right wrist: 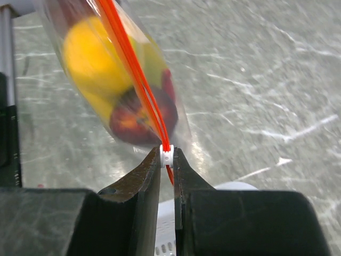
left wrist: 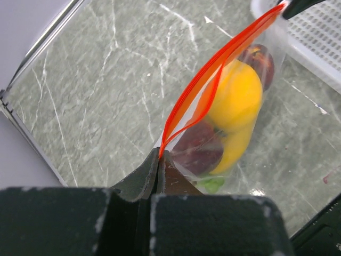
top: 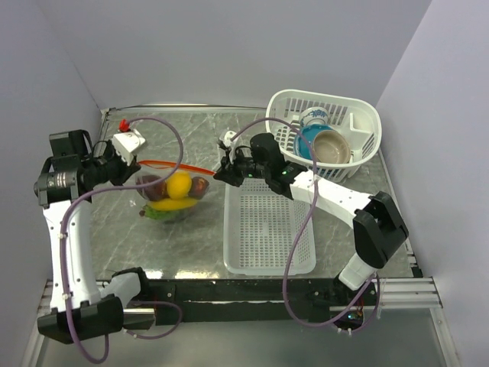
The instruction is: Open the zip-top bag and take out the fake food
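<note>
1. Top external view: the zip-top bag point(top: 172, 193) hangs between the two pincers. Its orange-red zipper strip point(top: 179, 166) forms the long axis, running nearly level from the left pincer point(top: 138, 164) to the right pincer point(top: 219, 174).
2. Left pincer is closed on one end of the strip; the bag's body sags beyond its fingertips.
3. Right pincer is clamped on the white slider point(right wrist: 167, 156) at the strip's other end.
4. Near the left pincer's tips the strip's two halves stand slightly apart.
5. Fake food point(top: 179, 187) sits inside the bag: a yellow-orange round fruit point(left wrist: 234, 96), a dark red apple point(left wrist: 198, 150) and a green piece point(left wrist: 213, 184).
6. Just beside the right pincer, a flat white basket point(top: 267, 229) lies on the surface point(top: 191, 138).
</note>
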You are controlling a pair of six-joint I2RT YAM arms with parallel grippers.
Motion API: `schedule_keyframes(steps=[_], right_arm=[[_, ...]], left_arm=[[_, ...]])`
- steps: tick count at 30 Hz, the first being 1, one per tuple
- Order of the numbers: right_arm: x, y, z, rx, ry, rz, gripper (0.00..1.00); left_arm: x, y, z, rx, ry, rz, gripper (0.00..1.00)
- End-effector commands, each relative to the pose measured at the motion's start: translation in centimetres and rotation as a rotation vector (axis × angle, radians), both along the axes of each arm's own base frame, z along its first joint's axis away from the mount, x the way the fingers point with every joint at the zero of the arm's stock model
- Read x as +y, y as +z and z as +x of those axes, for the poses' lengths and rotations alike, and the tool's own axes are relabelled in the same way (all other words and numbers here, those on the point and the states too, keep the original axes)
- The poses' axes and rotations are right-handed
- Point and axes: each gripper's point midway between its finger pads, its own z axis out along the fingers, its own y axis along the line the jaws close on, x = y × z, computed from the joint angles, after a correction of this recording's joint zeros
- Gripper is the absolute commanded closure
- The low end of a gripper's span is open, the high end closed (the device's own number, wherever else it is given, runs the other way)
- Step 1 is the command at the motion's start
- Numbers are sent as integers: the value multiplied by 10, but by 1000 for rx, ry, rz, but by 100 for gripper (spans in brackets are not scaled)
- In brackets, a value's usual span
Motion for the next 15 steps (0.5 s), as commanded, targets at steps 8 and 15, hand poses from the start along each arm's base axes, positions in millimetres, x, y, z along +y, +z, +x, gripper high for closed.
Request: schedule_keyframes(steps=[8, 15], right_arm=[[-22, -23, 56, -18, -245, -76, 100], [-9, -2, 89, -36, -344, -17, 93]], left_arm=[[47, 54, 40, -219, 97, 30, 99], [52, 66, 51, -203, 87, -72, 99]])
